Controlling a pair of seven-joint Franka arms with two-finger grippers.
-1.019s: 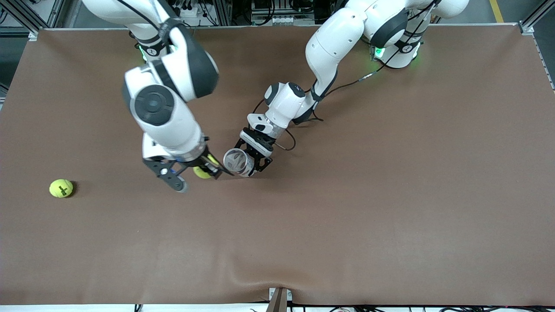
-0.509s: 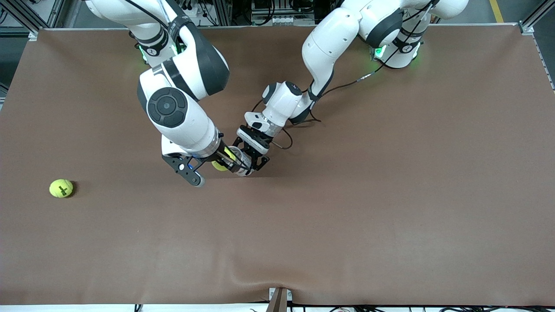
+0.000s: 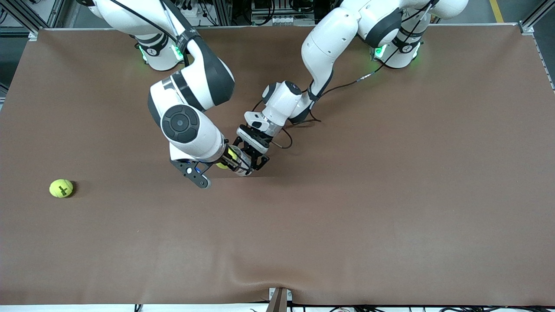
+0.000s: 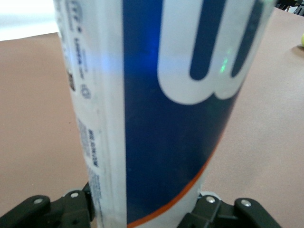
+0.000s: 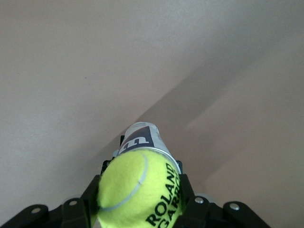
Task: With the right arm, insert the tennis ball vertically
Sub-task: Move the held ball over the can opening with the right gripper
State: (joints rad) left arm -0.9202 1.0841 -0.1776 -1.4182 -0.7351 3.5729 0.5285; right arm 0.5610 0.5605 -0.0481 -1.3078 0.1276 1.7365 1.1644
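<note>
Over the middle of the brown surface [image 3: 390, 195], the right end effector [image 3: 228, 161] was closed on a tennis ball [image 5: 138, 192], a fuzzy yellow-green ball with a pale curved seam and black lettering reading "ROLAND GARRO", the last letters hidden. Its black fingers [image 5: 78, 209] pressed against the ball on both sides. In the right wrist view the ball sat directly over the open top of the can [image 5: 141, 139], hiding most of the mouth; whether it touched the rim could not be told. In the front view only a sliver of ball [image 3: 232, 154] showed between the right arm [image 3: 186, 125] and the left arm's wrist.

The left end effector [image 3: 250, 161] was closed around the can, holding it upright off the surface. The can [image 4: 161, 109] was a tall cylinder with a dark blue label, large white lettering, a thin orange stripe along the lower edge and a white panel of small black print down one side. Its contents could not be seen.

A second tennis ball [image 3: 61, 188] lay alone on the surface toward the right arm's end, well apart from both arms and nearer the front camera than the can.
</note>
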